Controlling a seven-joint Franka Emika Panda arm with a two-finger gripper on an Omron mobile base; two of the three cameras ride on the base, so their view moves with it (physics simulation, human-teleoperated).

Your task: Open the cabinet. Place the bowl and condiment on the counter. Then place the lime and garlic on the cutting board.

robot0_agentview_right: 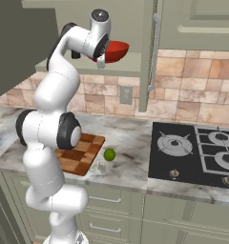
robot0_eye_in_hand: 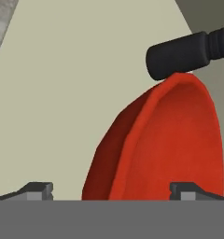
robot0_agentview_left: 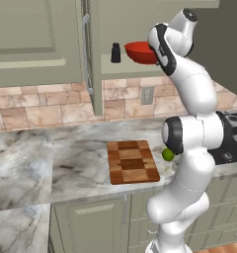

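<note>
The cabinet (robot0_agentview_left: 96, 54) already stands open, and the arm has reached up to its shelf, where the red bowl (robot0_agentview_left: 140, 51) sits with the small black bottle (robot0_agentview_left: 115, 52) just beside it on the left. From the camera on the hand, the gripper (robot0_eye_in_hand: 112, 191) is spread about as wide as it goes and has hold of nothing; one fingertip rises in front of the bowl's hollow and the other to the side of its outer wall, so the rim lies between them. To take the bowl well, I'd say the hand should ease forward until the wall sits properly between the fingers, then close firmly on the rim, since a glossy, curved wall could slip from a shallow pinch. The bottle looks close enough to be knocked, so the bowl is best drawn straight out of the shelf rather than swung sideways. Down on the marble counter (robot0_agentview_left: 66, 158), the chequered cutting board (robot0_agentview_left: 132, 161) lies bare, with the lime (robot0_agentview_right: 109, 154) just off its edge and a pale lump, probably the garlic (robot0_agentview_right: 100, 167), beside it.
</note>
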